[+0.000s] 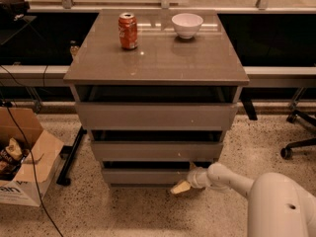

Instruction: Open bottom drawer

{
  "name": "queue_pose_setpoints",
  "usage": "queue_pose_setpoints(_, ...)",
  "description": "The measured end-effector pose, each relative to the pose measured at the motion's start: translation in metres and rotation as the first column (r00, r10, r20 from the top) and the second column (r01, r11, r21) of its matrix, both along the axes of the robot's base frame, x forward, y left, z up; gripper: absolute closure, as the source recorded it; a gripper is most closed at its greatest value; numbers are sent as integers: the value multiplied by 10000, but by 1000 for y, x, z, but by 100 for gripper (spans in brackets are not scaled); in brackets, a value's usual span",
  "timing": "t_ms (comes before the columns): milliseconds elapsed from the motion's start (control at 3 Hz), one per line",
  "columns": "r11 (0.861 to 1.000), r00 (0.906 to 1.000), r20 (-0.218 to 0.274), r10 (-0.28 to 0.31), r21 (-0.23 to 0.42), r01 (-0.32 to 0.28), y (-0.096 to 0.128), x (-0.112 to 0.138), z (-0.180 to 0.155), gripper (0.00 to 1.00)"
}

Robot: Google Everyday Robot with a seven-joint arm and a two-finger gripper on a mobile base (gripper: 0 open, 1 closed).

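I judge the bottom drawer [145, 176], lowest front under the surface [158, 58], barely started: only a thin dark gap shows above it, so nearly all the pull remains. My gripper [181, 186] sits low by its right end; it is fully open and grips nothing.

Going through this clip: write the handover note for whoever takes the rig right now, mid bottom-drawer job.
Hand: low near the floor, at the right end of the flat grey-taupe bottom drawer front. It is open and has no hold on the front.
Job's things: the bottom drawer is the lowest of three; none of its inside shows.
Done: hand is at the drawer.
Left: pull the drawer out.
Nearby: red soda can and white bowl stand on the glossy brown cabinet top.
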State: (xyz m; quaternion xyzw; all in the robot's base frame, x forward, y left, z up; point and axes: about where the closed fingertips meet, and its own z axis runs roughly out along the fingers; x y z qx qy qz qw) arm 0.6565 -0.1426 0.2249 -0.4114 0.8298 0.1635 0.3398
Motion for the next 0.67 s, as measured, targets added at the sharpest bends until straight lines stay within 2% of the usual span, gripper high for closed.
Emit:
queue_pose_setpoints(333,10000,9989,-463,-2,18,3,0,18,-31,4)
queue_pose_setpoints(667,9999,9969,-780,119,11,-118,3,19,-46,27)
